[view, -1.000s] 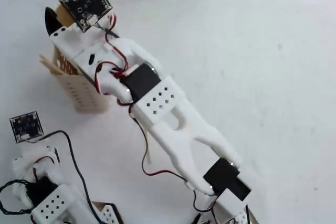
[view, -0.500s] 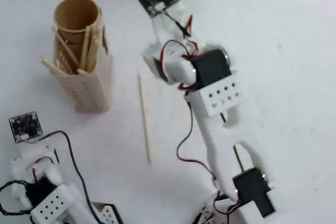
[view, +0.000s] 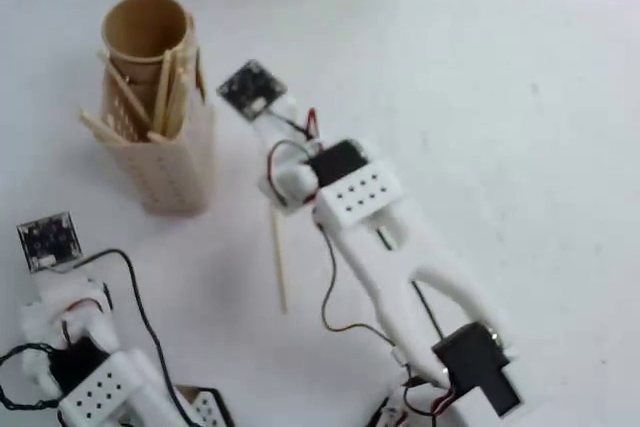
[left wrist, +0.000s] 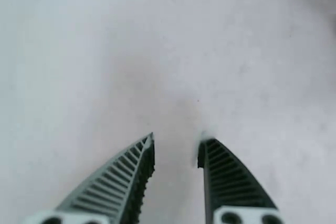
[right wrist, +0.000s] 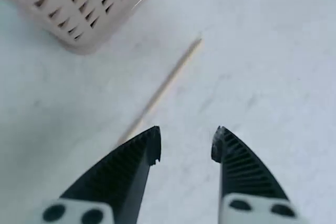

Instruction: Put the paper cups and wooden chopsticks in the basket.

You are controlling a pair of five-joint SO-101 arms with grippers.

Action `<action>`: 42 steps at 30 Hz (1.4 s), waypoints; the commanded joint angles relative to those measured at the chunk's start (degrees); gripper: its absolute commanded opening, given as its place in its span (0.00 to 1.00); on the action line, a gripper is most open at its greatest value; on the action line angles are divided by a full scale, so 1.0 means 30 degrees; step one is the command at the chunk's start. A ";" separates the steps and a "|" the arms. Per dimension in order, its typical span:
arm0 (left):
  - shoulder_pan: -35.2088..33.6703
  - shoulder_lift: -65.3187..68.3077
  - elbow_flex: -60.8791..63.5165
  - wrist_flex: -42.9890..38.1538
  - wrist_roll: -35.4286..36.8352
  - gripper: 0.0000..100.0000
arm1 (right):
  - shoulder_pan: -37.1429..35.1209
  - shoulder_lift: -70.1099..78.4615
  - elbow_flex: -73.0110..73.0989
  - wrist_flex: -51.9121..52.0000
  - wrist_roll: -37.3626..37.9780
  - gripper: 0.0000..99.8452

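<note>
One loose chopstick (view: 279, 267) beside basket (view: 170, 172), right tool (right wrist: 185, 145) agape above.

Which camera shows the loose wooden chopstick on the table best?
Right wrist view: the thin wooden chopstick lies nearly whole. High view: the right arm covers one end. Left wrist view faces table elsewhere.

The left hand (left wrist: 176, 148) hangs over the white desk (left wrist: 157, 45). Its two dark, ribbed fingers (left wrist: 123, 182) point away from the camera and taper to narrow tips that stand apart, with desk surface showing through the gap. Each finger has a pale mount with round holes at its base. A soft grey shadow lies on the desk just ahead of the tips.
</note>
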 commanded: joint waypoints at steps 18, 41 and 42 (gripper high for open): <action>0.0103 0.0073 -0.0088 0.0029 -0.0176 0.15 | -0.1773 0.4586 0.2462 -0.4352 -0.3018 0.17; 0.0161 0.0073 -0.0088 0.0029 -0.0176 0.15 | 0.2037 0.1011 0.3165 -0.1626 -0.4425 0.02; 0.0161 0.0073 -0.0088 0.0029 -0.0176 0.15 | 0.2271 -0.0220 0.3516 -0.1626 -0.4425 0.02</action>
